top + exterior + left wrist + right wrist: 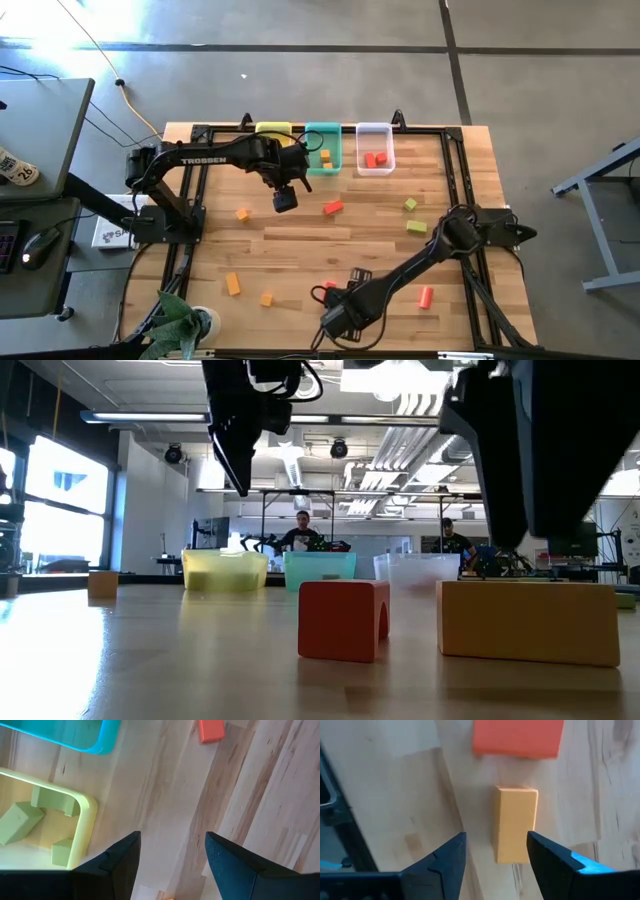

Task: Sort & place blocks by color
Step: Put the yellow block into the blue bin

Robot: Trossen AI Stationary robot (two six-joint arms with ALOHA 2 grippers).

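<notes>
Two hands stand open and empty: the left hand [285, 200] hangs above the pale wooden worktop [370, 235] near the yellow bin [273, 131], the right hand [496, 852] is above an orange block [515, 822] beside a red block [517, 737] at the near edge. Other blocks [333, 207] lie scattered. Behind is an open workshop where two people [303, 532] stand.

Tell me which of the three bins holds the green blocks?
The yellow bin, at the left end of the row. The left wrist view shows green blocks inside it; the teal bin holds orange ones.
</notes>
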